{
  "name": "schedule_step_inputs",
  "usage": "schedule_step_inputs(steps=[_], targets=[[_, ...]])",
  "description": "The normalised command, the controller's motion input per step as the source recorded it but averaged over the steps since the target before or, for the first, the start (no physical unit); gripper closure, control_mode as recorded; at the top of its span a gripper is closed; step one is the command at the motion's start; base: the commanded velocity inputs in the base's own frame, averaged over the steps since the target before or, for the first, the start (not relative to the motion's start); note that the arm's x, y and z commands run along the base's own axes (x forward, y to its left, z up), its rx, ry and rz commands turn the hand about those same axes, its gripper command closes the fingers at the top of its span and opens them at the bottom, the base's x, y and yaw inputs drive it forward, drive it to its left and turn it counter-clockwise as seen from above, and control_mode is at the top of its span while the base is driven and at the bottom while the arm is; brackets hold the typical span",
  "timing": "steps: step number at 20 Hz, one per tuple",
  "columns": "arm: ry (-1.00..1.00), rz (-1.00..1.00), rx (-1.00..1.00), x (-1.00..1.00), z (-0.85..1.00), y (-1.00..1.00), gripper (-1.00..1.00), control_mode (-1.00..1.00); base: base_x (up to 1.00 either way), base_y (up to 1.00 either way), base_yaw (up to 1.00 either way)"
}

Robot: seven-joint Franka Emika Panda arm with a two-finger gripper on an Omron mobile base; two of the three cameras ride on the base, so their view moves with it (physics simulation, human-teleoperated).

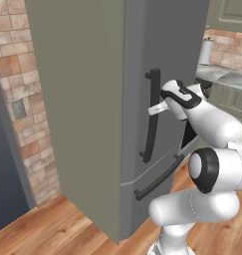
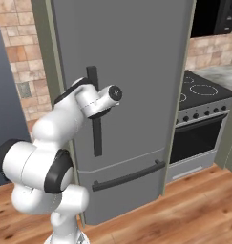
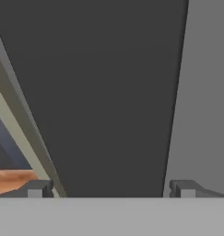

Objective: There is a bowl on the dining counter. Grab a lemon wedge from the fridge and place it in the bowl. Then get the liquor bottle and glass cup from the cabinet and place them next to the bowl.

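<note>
Pincer point(image 3: 109, 189) spread wide, fingertips point(image 3: 37, 188) straddling vertical door handle point(image 1: 153, 115) mid-frame; you close next to pull fridge point(image 2: 127, 71) open.

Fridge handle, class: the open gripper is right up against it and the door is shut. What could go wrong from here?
1. The gripper straddles the upright handle with little margin, so closing off-centre might slip.
2. Pulling could swing the fridge door into the arm's elbow.

Tall grey fridge point(image 2: 136, 71) upright on wood floor, doors shut, 1 dark vertical bar handle point(image 1: 153, 114) on upper door, 1 horizontal bar on lower drawer
</note>
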Motion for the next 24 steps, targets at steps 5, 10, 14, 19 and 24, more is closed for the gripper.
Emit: schedule_step_inputs(steps=[5,10,14,19,24], targets=[[0.0,0.0,0.0,0.26,0.0,0.22,-1.0,-1.0,0.0,0.0,0.0],[0.0,0.0,0.0,0.52,0.0,0.0,-1.0,-1.0,0.0,0.0,0.0],[0.01,0.0,0.0,0.49,0.0,0.07,1.0,-1.0,0.0,0.0,0.0],[0.07,0.0,-0.01,0.26,-0.03,0.27,1.0,-1.0,0.0,0.0,0.0],[0.0,0.0,-0.01,-0.05,-0.01,0.01,1.0,-1.0,0.0,0.0,0.0]])
